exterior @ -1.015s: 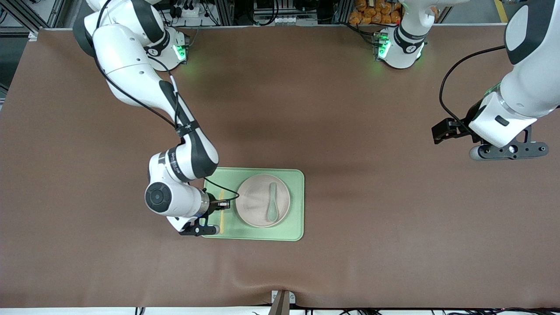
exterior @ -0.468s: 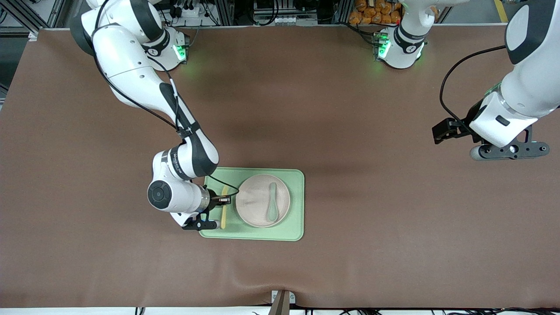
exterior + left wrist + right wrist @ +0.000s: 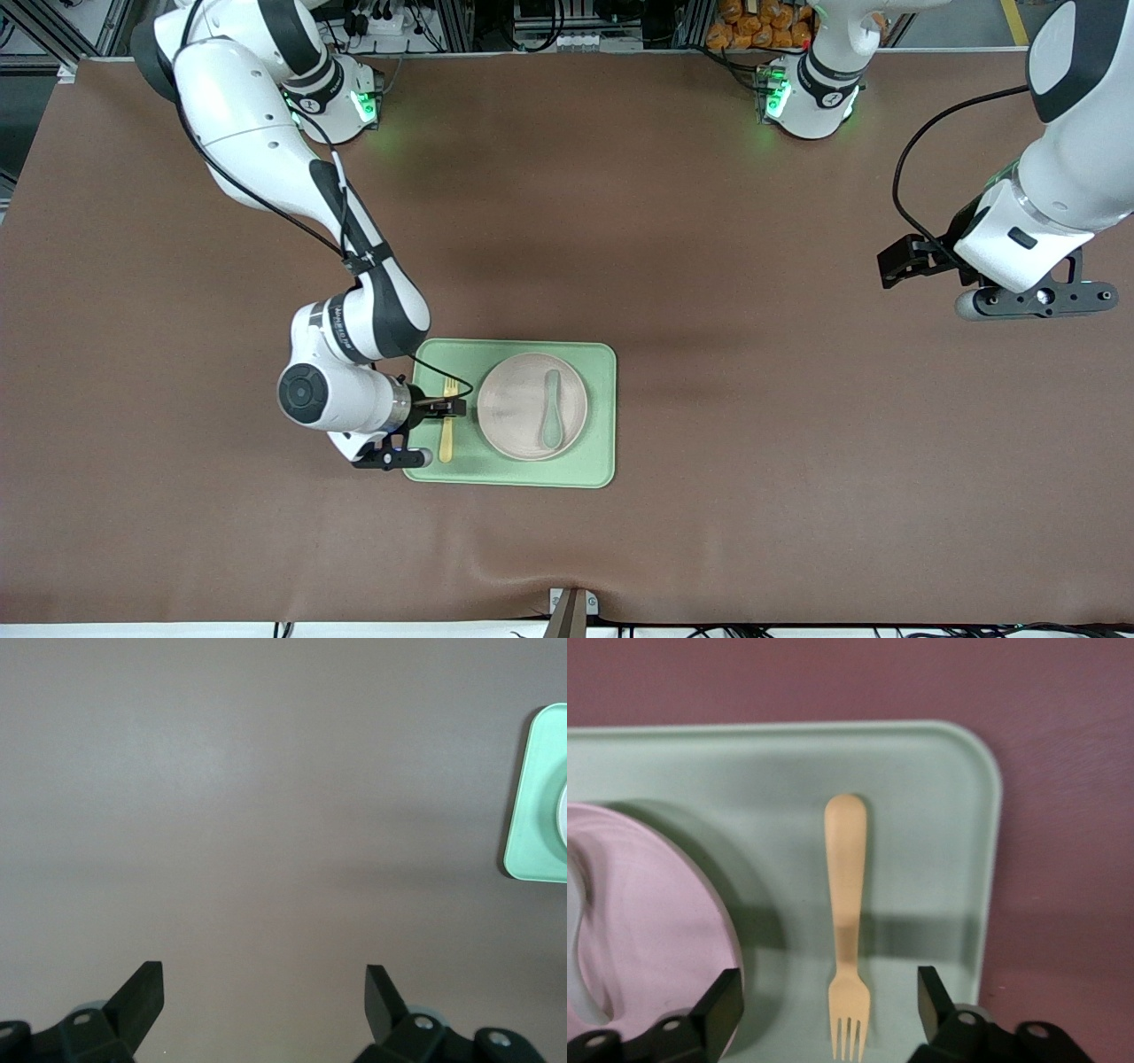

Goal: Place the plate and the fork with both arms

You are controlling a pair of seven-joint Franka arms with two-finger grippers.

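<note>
Since 1.0 s ago, right arm pulls back toward its own end of the table, uncovering the fork (image 3: pixel 447 421); left arm barely shifts.

Right gripper (image 3: pixel 440 408) hangs over the tray (image 3: pixel 598 416) strip beside the plate (image 3: pixel 518 403). Right wrist view: jaws wide open, holding nothing, fork (image 3: pixel 848 921) lying flat on the tray (image 3: pixel 939 797) between the two fingers, apart from both. Fork is loose on the tray at 9 o'clock of the plate, just beside its rim, not touching. Tines point to 12 o'clock in the front view, handle to 6.

Plate sits on the tray, roughly centred. Green spoon (image 3: pixel 551 418) lies inside the plate.

Left gripper (image 3: pixel 921 266) waits over bare brown table mat (image 3: pixel 709 221) at 3 o'clock of the tray, well apart from it. Left wrist view: jaws wide open, empty; tray corner (image 3: pixel 536 806) at the picture's edge.

Judgement: both items look placed; remaining step is a clean retreat.

Risks:
- a finger dragging low over the tray could nudge the fork into the plate rim or skew it;
- the cable looped near the right wrist could snag the tray edge and shift the tray;
- any closing of the jaws down at fork height would re-grip the fork.
</note>
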